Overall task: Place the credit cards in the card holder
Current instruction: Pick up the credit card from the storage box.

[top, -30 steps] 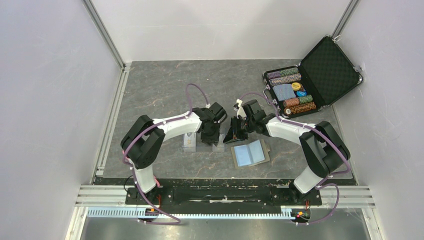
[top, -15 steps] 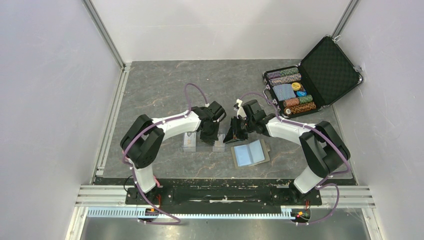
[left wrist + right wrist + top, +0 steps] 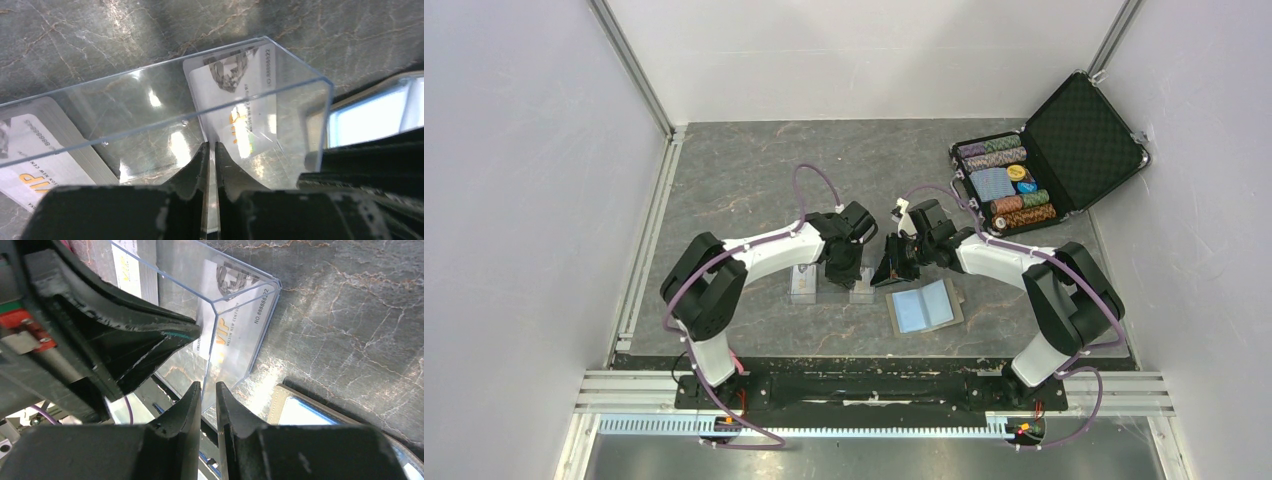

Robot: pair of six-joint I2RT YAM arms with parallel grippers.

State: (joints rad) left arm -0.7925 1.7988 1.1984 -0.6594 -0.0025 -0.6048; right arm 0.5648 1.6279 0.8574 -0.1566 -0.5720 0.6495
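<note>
Nothing loaded yet: card holder point(image 3: 924, 307) lies open on the table, blue pockets looking empty, beside the clear plastic case point(image 3: 150, 100). Credit cards point(image 3: 237, 107) show through that case, inside or under it, cannot tell. Left gripper's closed tips are at a card's edge, right gripper point(image 3: 208, 390) pinches the case's end wall. Both cards left to extract and insert

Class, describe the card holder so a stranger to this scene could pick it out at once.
On the grey marbled table, look near the front edge, right of centre, just this side of the right gripper. The card holder lies there open and flat. Unlike the clear plastic case beside it or the black chip case far right, it is olive-edged with pale blue pockets.
</note>
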